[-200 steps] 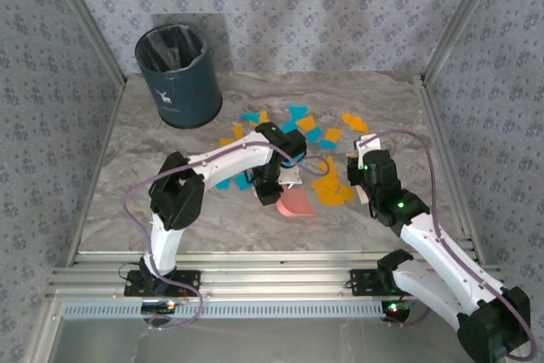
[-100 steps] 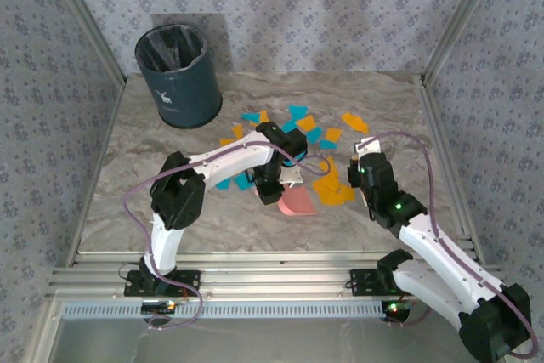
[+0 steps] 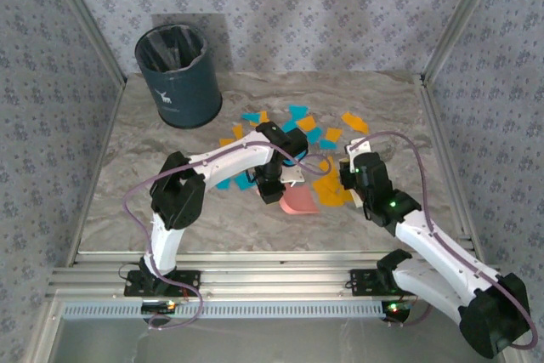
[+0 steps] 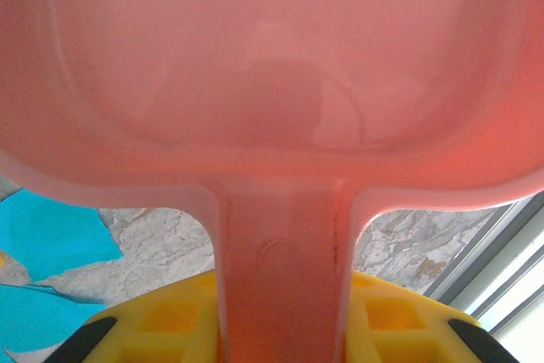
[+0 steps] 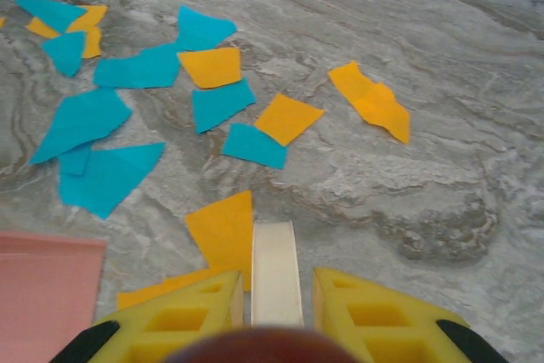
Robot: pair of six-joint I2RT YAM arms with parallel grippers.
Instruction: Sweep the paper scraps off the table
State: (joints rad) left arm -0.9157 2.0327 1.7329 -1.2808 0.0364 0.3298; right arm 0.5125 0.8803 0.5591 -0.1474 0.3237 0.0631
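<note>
The paper scraps [image 5: 211,66] lie scattered mid-bench [image 3: 119,184], just beyond the pink dustpan [image 3: 298,201]. Your left fingers [image 4: 161,320] clamp its handle, and your right fingers [image 5: 374,308] pinch a white tool [image 5: 276,274]. Looks like you're at the sweeping step, so next I'd drag the scraps toward the pan's lip.

You have a dark blue waste bin [image 3: 178,76] standing upright at the far left, lined with a black bag and marked with a small white deer. Near the middle lies a pink dustpan [image 3: 299,201], its pan end toward the right. In your left wrist view the dustpan [image 4: 272,82] shows from behind, its handle running down to the bottom edge. In your right wrist view a narrow white strip [image 5: 275,282] points away at bottom centre, with the dustpan's corner [image 5: 47,295] at lower left. Blue-grey patterned walls [image 3: 340,14] stand around, with a slanting aluminium post [image 3: 453,23] at far right.
</note>
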